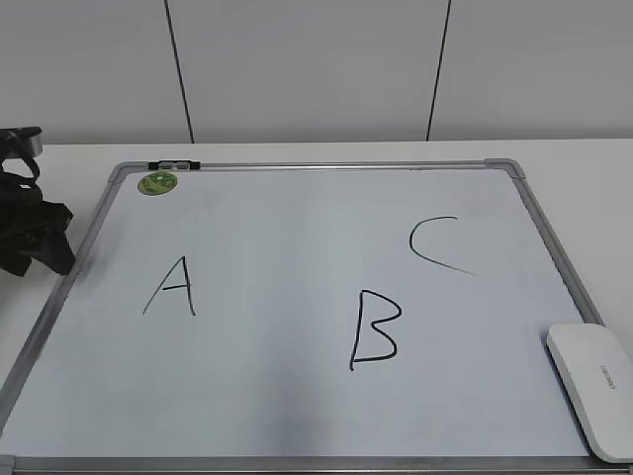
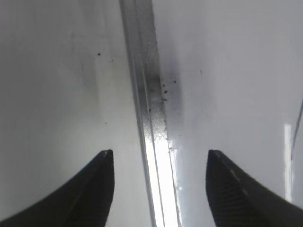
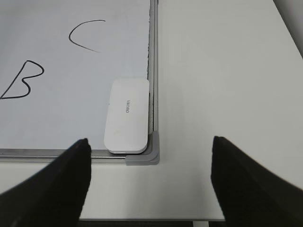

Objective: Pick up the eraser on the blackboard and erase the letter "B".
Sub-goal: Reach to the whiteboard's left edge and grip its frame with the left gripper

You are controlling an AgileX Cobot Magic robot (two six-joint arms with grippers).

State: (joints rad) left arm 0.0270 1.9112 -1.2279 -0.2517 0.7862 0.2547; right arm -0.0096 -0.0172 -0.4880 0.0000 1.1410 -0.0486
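The white eraser lies flat in the near right corner of the blackboard, a white dry-erase board with a silver frame. The eraser also shows in the right wrist view, next to the grey corner piece. The black letter "B" is drawn at centre, also visible in the right wrist view. My right gripper is open and empty, above the table short of the board's corner. My left gripper is open and empty over the board's left frame rail; its arm shows at the left edge of the exterior view.
A black "A" is at left and a black "C" at right on the board. A round green magnet and a small black-and-white clip sit at the far left corner. White table surrounds the board.
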